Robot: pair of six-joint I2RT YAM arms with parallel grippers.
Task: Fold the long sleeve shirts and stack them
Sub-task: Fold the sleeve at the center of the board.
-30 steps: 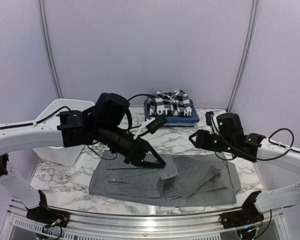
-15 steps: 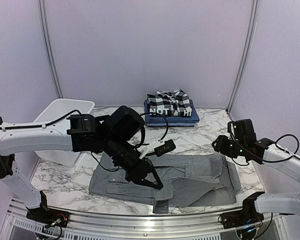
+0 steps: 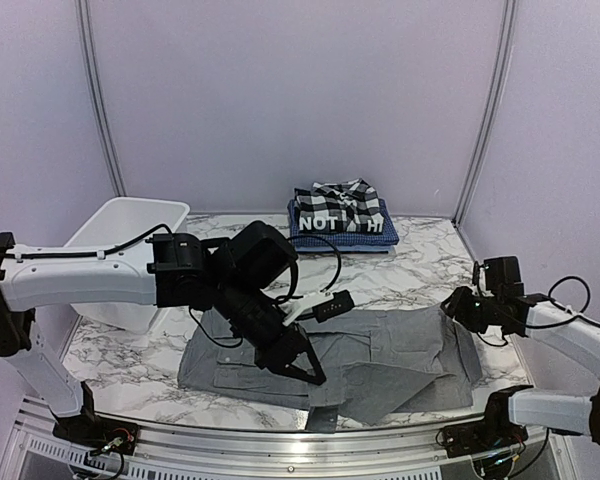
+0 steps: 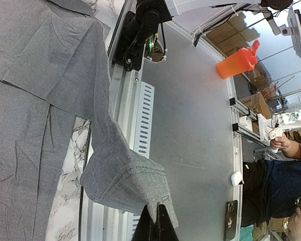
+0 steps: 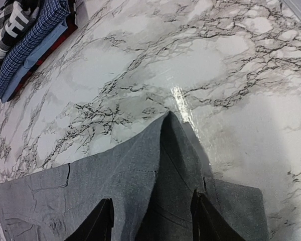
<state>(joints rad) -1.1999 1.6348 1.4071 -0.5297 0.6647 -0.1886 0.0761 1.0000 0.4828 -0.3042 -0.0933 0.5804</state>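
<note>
Marble table (image 3: 410, 275), grey shirt (image 3: 400, 345) overhanging near edge

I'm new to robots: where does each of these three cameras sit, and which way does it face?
Top external: high behind the arms, looking down on the marble table; both arms, left hand and right hand show.
Left wrist: on the left arm, facing the pinched grey shirt and the floor past the table edge; shut hand shows.
Right wrist: on the right arm, facing the shirt's raised fold; its parted fingers show.
Shared: top and right wrist views both show the folded stack.
</note>
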